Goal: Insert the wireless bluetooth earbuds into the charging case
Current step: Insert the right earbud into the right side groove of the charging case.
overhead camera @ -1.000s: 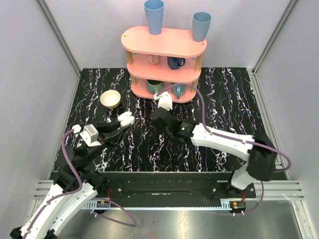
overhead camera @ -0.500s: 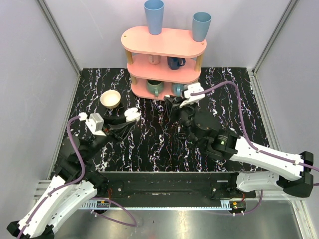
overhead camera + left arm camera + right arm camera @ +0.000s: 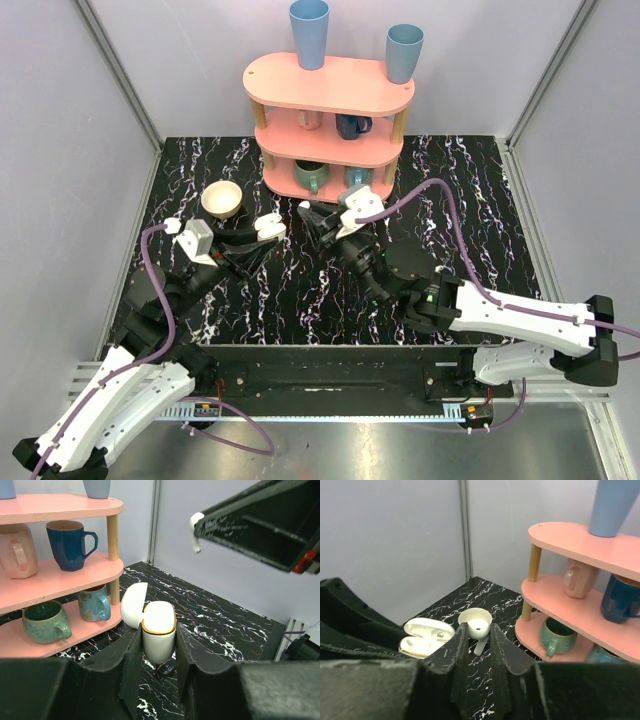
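The white charging case [image 3: 268, 228] is held off the table between my left gripper's [image 3: 262, 236] fingers, with its lid open. In the left wrist view the case [image 3: 159, 635] stands upright between the shut fingers of my left gripper [image 3: 156, 647], and the lid [image 3: 134, 605] leans left. My right gripper [image 3: 313, 222] is shut on a white earbud [image 3: 480, 630], just right of the case. The earbud [image 3: 195, 527] shows at that gripper's tip in the left wrist view. The open case [image 3: 425, 636] lies left of my right gripper [image 3: 479, 641]. I cannot tell what is in its slots.
A pink three-tier shelf [image 3: 330, 95] with mugs and blue cups stands at the back. A cream bowl [image 3: 222, 198] sits at the back left, also seen behind the earbud [image 3: 469, 614]. Grey walls enclose the black marble table [image 3: 460, 200].
My right gripper swung right towards the shelf, then came back left, close beside the case. My left gripper carried the case a little right and back.
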